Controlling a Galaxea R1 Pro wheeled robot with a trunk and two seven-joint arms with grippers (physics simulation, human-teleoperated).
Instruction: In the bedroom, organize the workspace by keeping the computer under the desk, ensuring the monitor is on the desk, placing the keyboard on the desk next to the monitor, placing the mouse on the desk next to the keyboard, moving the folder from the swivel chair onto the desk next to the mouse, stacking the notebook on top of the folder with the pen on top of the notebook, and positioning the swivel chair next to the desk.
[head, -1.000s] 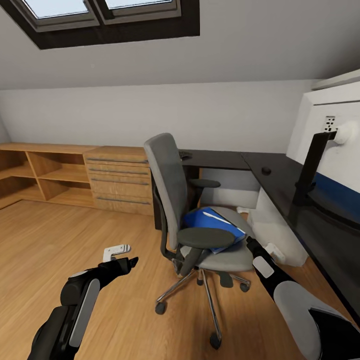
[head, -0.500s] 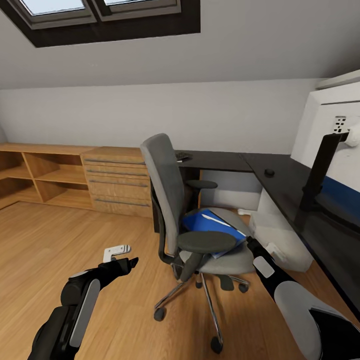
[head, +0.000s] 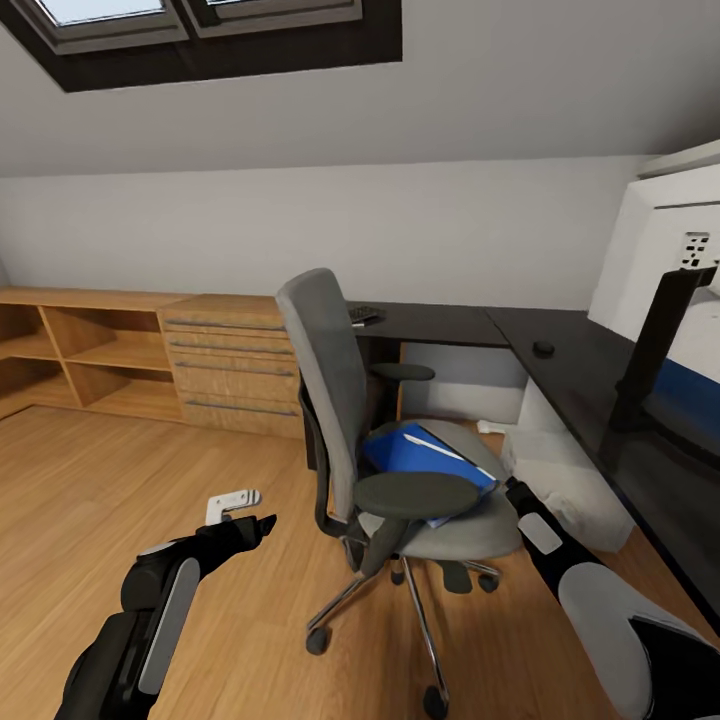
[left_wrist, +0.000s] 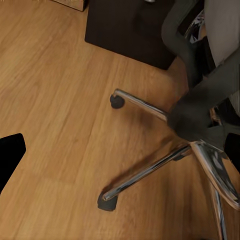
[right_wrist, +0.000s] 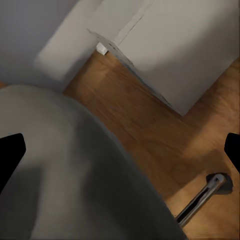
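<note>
- We see the swivel chair (head: 400, 450) standing just off the inner corner of the desk (head: 440, 322), its backrest on the left, side-on to us; we judge it near the desk but not yet tucked in.
- The folder (head: 420, 455) lies flat on the chair seat with the pen (head: 436, 444) resting across it, so the move to the desk is not yet done.
- The monitor (head: 665, 270) stands on the right wing of the desk, white back toward us on its black stand, so that item looks settled.
- The mouse (head: 543, 349) sits on the desktop well apart from the keyboard (head: 364, 314), which lies at the far left end of the desk, partly behind the chair back; both need regrouping by the monitor.
- The computer (head: 565, 480) sits low beside the desk's right wing, at or under its edge; we judge this roughly satisfied.
- We cannot make out the notebook.
- Our right gripper (head: 512, 490) hangs just beside the seat's right edge; in the right wrist view the finger tips show at opposite edges, spread wide, holding nothing.
- Our left gripper (head: 262, 524) hovers over the floor (head: 90, 480) left of the chair, empty; how far it is spread we cannot tell.
</note>
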